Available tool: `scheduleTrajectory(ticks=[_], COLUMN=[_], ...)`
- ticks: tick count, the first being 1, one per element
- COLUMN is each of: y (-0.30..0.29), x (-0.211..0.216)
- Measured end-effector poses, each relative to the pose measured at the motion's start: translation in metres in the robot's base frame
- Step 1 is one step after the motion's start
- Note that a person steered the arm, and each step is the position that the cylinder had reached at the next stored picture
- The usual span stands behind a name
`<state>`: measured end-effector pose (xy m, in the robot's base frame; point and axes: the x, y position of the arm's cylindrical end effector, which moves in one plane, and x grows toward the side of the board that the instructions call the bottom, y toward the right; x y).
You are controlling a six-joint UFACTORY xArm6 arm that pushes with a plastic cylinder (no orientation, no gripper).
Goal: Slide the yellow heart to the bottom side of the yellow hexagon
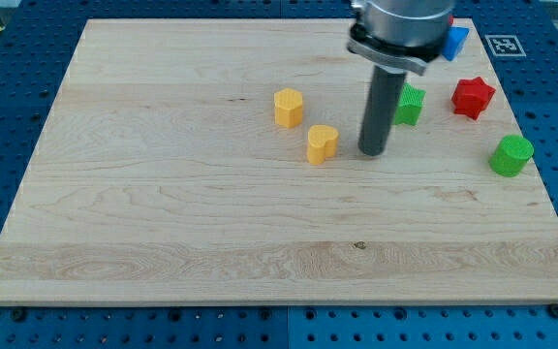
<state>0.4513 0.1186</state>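
A: Where is the small yellow plastic heart block (323,142)?

B: It sits on the pale wooden counter (163,213), just below the small yellow plastic hexagon block (289,107) and a bit toward the view's right of it. The two are close but not touching.

A: And the dark straight rod?

B: My tip (373,152) rests on the counter just to the view's right of the yellow heart. There is a small gap between them, so they are not touching.

A: Is the end effector open? Does it hold anything?

B: It is only a plain rod. It has no parts that open or close, and it holds nothing.

A: What else is near the yellow heart?

B: A small green plastic block (411,104) is up and to the view's right of the heart, partly hidden behind the rod, so I cannot tell its shape. A red star-shaped plastic block (472,97) is farther to the right of the heart. A round green plastic block (511,155) is the farthest to the heart's right, near the counter's edge. A blue plastic block (454,41) is far up and right of the heart, partly hidden, so its shape is not clear.
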Motion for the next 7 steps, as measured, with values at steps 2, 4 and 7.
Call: scheduleTrajectory(ticks=[2, 4, 7], y=[-0.033, -0.084, -0.031], x=[0.045, 0.005, 0.022])
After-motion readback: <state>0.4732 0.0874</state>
